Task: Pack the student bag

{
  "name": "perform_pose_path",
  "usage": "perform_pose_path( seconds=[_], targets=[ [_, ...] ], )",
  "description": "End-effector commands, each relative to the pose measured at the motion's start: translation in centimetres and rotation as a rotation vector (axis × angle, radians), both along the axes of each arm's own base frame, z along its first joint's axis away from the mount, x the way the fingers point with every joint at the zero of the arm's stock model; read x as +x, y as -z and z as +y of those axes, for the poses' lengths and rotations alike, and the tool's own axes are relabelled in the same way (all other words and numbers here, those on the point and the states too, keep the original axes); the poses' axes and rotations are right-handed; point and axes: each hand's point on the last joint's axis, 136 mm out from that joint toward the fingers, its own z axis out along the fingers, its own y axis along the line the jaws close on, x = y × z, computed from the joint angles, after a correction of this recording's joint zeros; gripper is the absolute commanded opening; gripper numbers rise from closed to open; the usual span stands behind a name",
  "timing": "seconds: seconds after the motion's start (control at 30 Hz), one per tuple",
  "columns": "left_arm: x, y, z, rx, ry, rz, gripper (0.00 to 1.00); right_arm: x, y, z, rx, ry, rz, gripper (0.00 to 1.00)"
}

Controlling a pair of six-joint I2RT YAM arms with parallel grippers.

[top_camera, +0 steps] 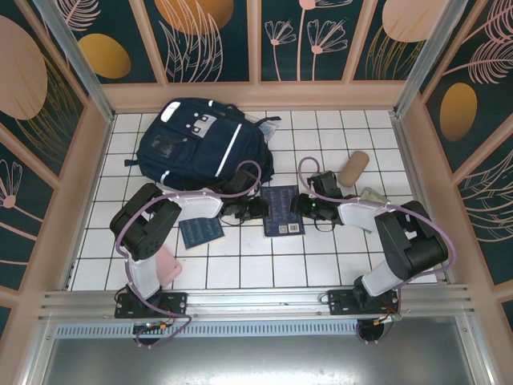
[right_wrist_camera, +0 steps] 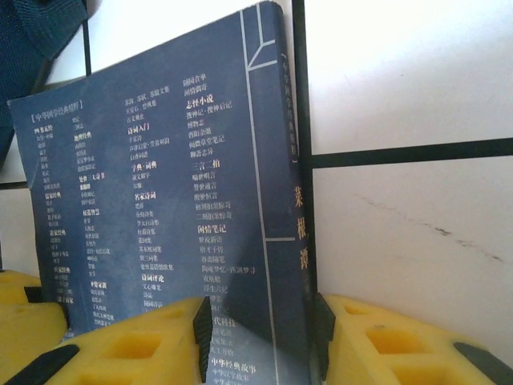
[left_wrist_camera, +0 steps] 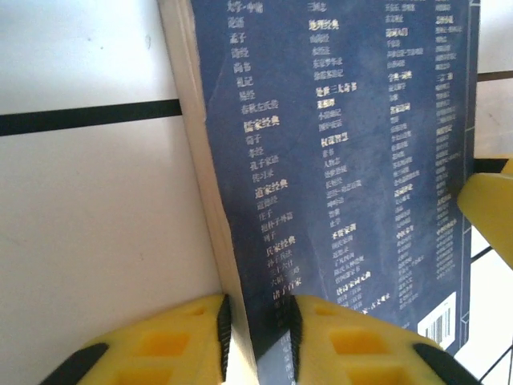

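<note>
The student bag [top_camera: 200, 143], navy with white stripes, lies at the back left of the tiled table. A dark blue book [top_camera: 282, 210] with pale Chinese print sits mid-table between both grippers. My left gripper [top_camera: 258, 210] is shut on the book's [left_wrist_camera: 345, 160] page edge, one pad against the pages and the other on the cover, as the left gripper [left_wrist_camera: 260, 333] shows in its wrist view. From the other side my right gripper [top_camera: 304, 207] is open at the spine edge, and in the right wrist view the book [right_wrist_camera: 160, 184] runs down between the right gripper's [right_wrist_camera: 261, 341] pads.
A smaller blue book [top_camera: 200, 231] lies under the left forearm, and a pink item [top_camera: 169, 265] sits near the left base. A tan pouch [top_camera: 353, 168] and a greenish item [top_camera: 373, 195] lie at the right. Wooden walls enclose the table.
</note>
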Motion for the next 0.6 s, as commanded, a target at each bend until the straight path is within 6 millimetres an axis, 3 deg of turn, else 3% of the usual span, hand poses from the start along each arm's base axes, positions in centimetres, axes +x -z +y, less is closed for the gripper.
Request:
perform_pose_path(
  seconds=[0.0,0.2,0.57],
  targets=[
    [-0.9,1.8,-0.4,0.010,0.018,0.036,0.21,-1.4,0.7,2.2,0.089,-0.098,0.055,0.41],
    [-1.3,2.8,-0.5,0.008,0.032,0.053,0.13,-2.6,-0.6,4.3,0.226,-0.174,0.073,0.34],
    [-1.2,2.9,-0.5,0.018,0.051,0.044,0.11,-3.4,-7.7,5.8,0.498,-0.249,0.003,0.30]
  ],
)
